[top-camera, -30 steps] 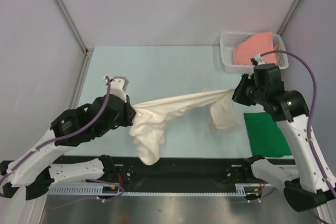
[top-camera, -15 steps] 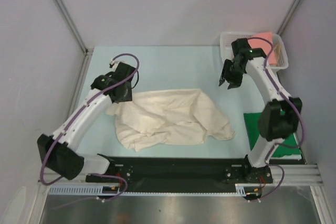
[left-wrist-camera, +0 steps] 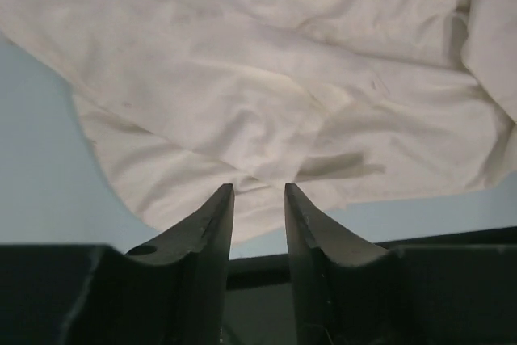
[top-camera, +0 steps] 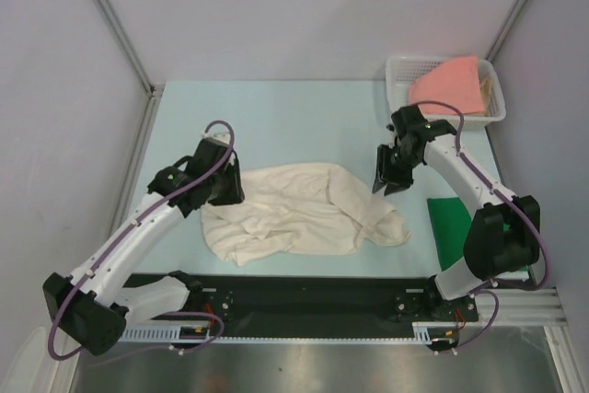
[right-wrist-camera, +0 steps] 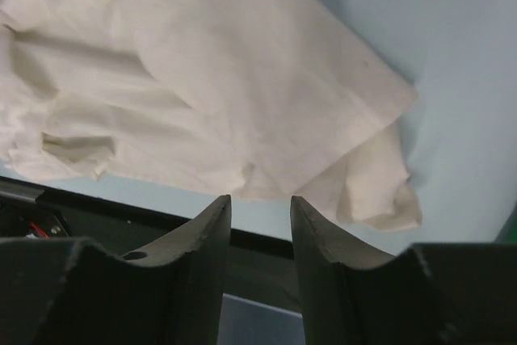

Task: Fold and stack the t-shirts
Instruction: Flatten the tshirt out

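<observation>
My left tool (top-camera: 227, 192) is over the left edge of the cream shirt (top-camera: 294, 213). Its two fingers (left-wrist-camera: 216, 224) are a little apart and there is nothing between them, so it is let go. My right tool (top-camera: 384, 183) is over the right end of the same shirt. Its two fingers are a little apart too, and it holds nothing. Neither tool touches the cloth. The cream shirt lies loose and full of wrinkles on the desk (top-camera: 304, 117), near the front edge, between the two tools. One corner of it is folded over on the right side. The green shirt (top-camera: 465, 227) lies flat on the desk at the front right, close to the cream one but not touching it. The pink shirt (top-camera: 449, 85) sits in the white basket (top-camera: 398, 89) at the back right corner.
</observation>
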